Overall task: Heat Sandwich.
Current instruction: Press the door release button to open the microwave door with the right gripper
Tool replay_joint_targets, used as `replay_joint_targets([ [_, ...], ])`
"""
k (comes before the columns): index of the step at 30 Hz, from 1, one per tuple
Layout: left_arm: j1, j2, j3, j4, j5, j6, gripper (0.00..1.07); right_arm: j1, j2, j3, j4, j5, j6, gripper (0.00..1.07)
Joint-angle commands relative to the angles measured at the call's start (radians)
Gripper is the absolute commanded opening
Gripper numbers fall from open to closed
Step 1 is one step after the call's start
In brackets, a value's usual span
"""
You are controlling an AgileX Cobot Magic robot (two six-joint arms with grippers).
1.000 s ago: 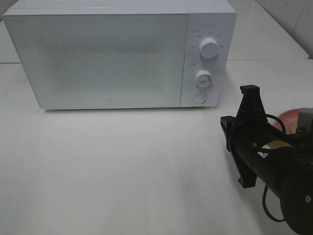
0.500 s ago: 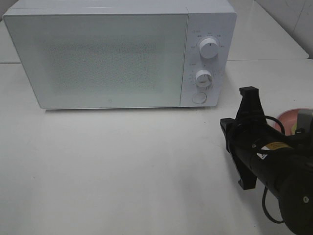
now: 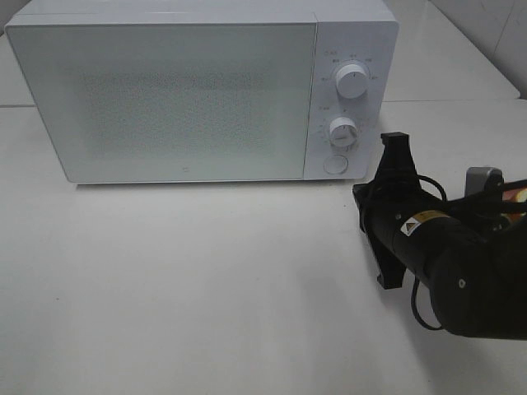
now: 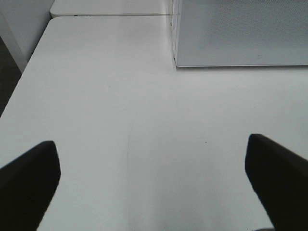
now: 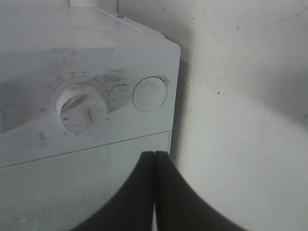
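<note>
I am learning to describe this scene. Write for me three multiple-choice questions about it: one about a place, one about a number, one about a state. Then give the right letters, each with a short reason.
1. Where is the right hand relative to the microwave?
A) on top of it
B) near its front corner on the control side
C) at the left edge of its front

2. How many knobs does the microwave have?
A) one
B) two
C) four

3. How is the door?
A) wide open
B) taken off
C) shut

Answers:
1 B: its tip stands close to the round button.
2 B: one knob sits above the other.
3 C: the door lies flush with the front.
</note>
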Motion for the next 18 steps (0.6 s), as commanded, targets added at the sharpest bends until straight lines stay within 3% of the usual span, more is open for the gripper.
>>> replay_joint_targets([
  [1,0.001,-0.027,0.004,-0.006,-0.009,-0.001,1.06,-0.016,0.007,-0.018,-0.028,0.021,0.004,0.00],
  [8,0.001,-0.027,0.004,-0.005,-0.009,-0.001,1.06,-0.102,0.088,-0.138,-0.109,0.078,0.018,0.00],
  [18,0.001,-0.027,0.004,-0.005,-0.009,-0.001,1.06,-0.152,0.168,-0.263,-0.137,0.140,0.022,0.00],
])
